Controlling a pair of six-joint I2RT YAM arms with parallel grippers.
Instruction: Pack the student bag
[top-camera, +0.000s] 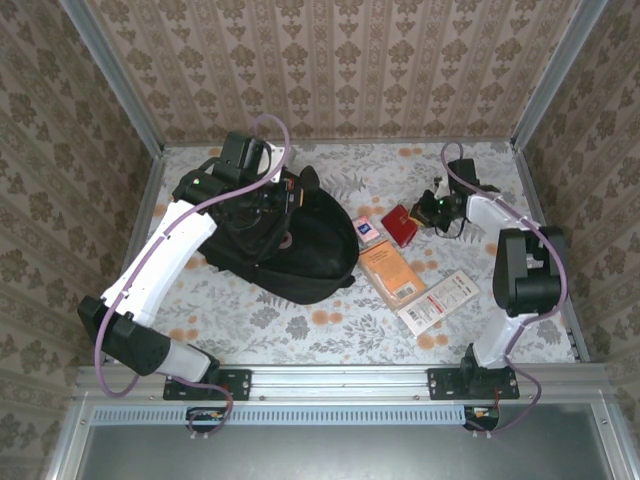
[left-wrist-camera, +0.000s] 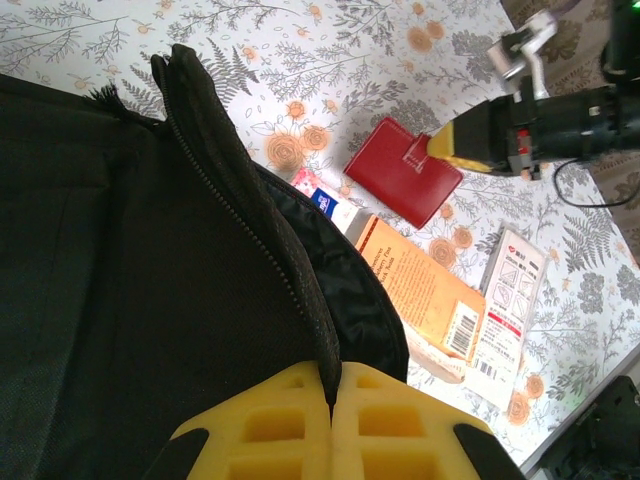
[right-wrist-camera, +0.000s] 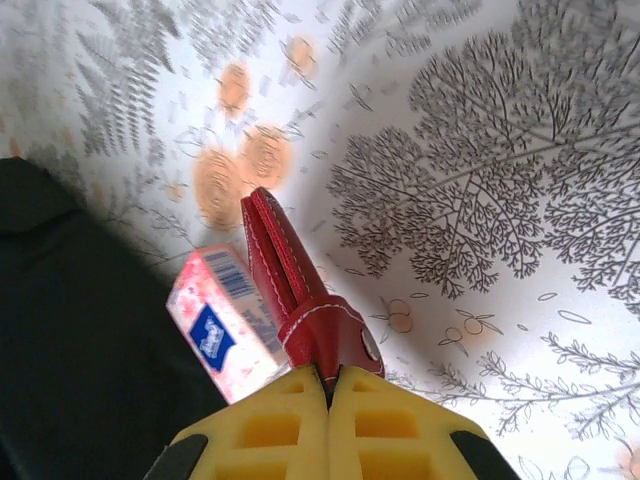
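Student bag (left-wrist-camera: 120, 300): cut off for me by the left and bottom edges of the left wrist view; its inside is too dark to make out.
Left gripper (left-wrist-camera: 333, 385): body cut off by the bottom edge.
Red wallet (right-wrist-camera: 285, 270): near end hidden between the right gripper (right-wrist-camera: 330, 385) pads.
Pink packet (left-wrist-camera: 315, 190): partly behind the bag's rim; perhaps tissues, I cannot read the label.
Orange book (left-wrist-camera: 420, 290): left side partly covered by the bag; print too small.
White packet (left-wrist-camera: 505, 310): text illegible to me.
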